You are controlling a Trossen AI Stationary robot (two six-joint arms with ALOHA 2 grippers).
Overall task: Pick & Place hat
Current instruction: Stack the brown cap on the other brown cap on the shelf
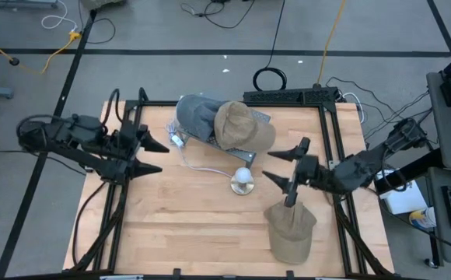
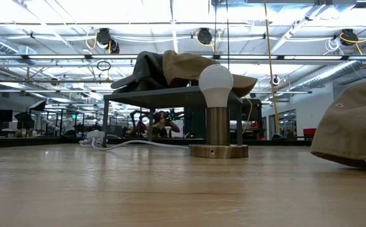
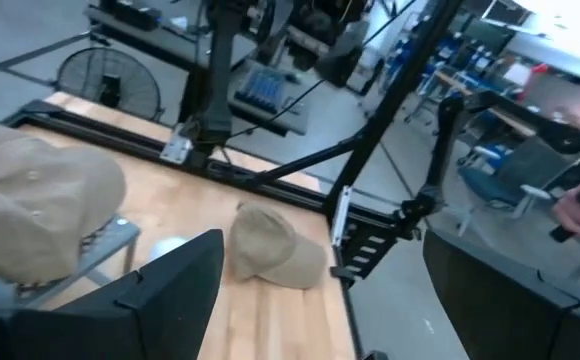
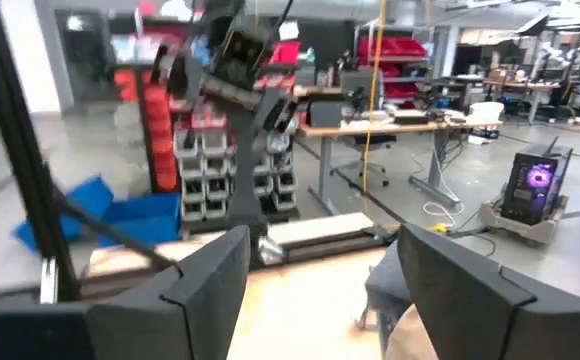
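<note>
1. Hat of tan cloth, a baseball cap (image 1: 291, 231), lies on the wooden table (image 1: 187, 225) near its front right corner, crown up, apart from both arms.
2. Two more caps sit on a low grey metal rack (image 1: 245, 149) at the back of the table: a grey-blue cap (image 1: 195, 117) and, partly over it, a second tan cap (image 1: 242, 126).
3. In front of the rack stands a white round bulb on a short brass base (image 1: 242, 180), with a white cable (image 1: 202, 166) running from the rack's left side across the wood.
4. Right gripper (image 1: 282, 166) hangs above the table between the bulb and the lying cap, its fingers partly open with nothing between them.
5. Left gripper (image 1: 156, 156) is over the table's left edge, pointing toward the rack, fingers spread and empty.
6. From table height, the lying cap's brim and crown (image 2: 354, 126) fill the right side, well apart from the bulb stand (image 2: 218, 113).
</note>
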